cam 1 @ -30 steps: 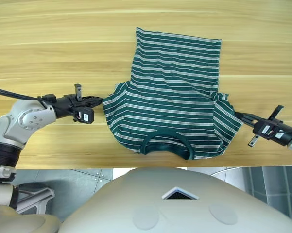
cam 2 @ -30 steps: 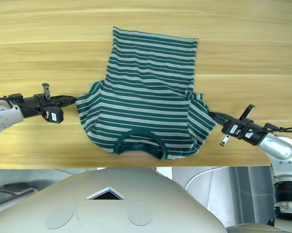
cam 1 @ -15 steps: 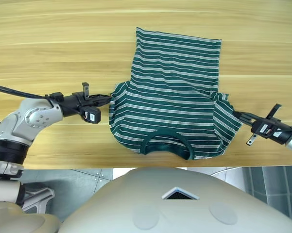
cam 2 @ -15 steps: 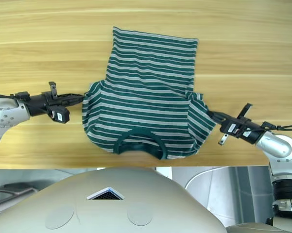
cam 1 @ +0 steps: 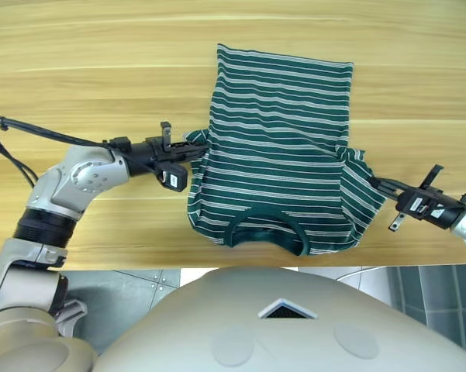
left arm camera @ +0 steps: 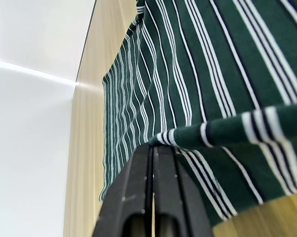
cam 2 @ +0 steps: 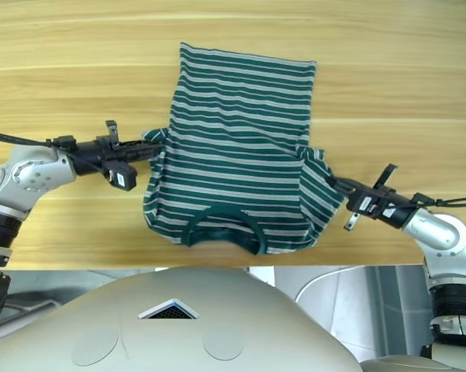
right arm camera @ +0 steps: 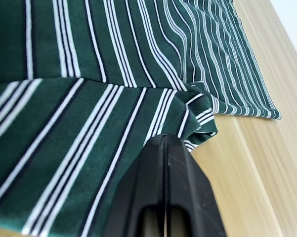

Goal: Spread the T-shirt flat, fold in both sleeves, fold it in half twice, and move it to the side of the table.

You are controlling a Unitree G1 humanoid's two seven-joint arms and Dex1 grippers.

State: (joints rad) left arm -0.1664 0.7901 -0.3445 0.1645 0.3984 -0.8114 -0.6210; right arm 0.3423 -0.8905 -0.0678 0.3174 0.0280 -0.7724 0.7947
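Head view, with wrist-view detail. The T-shirt (cam 1: 279,132), dark green with paired pale stripes, lies on the wooden tabletop (cam 1: 77,70) directly in front of you. Its straight bottom hem (cam 1: 287,59) points to 12 o'clock. Its collar (cam 1: 265,210) points to 6 o'clock and sits close to the near edge of the tabletop. The body of the shirt lies flat, narrower toward the hem and wider at the shoulders.

Left side: the left gripper (cam 1: 205,146) comes in from 9 o'clock, low over the tabletop. Its jaws are pressed together on the edge of the left sleeve (cam 1: 195,141). That sleeve is bunched at the jaw tips and drawn in over the 9 o'clock margin of the shirt's body. In the left wrist view a band of striped sleeve edge runs out from the jaw tips across the cloth behind it, and you see no gap between the jaws.

Right side: the right gripper (cam 1: 374,183) comes in from between 3 and 4 o'clock. Its jaws are likewise closed, resting over the outer edge of the right sleeve (cam 1: 360,190). This sleeve is spread outward from the shoulder toward 4 o'clock, beyond the line of the shirt's side. In the right wrist view the cloth is gathered into a small pucker at the jaw tips, with bare tabletop just beside it.

The two grippers stand well apart, one at each flank of the shirt, level with the shoulder region. The left tip lies over the cloth, and the right tip lies at the sleeve's outer margin.
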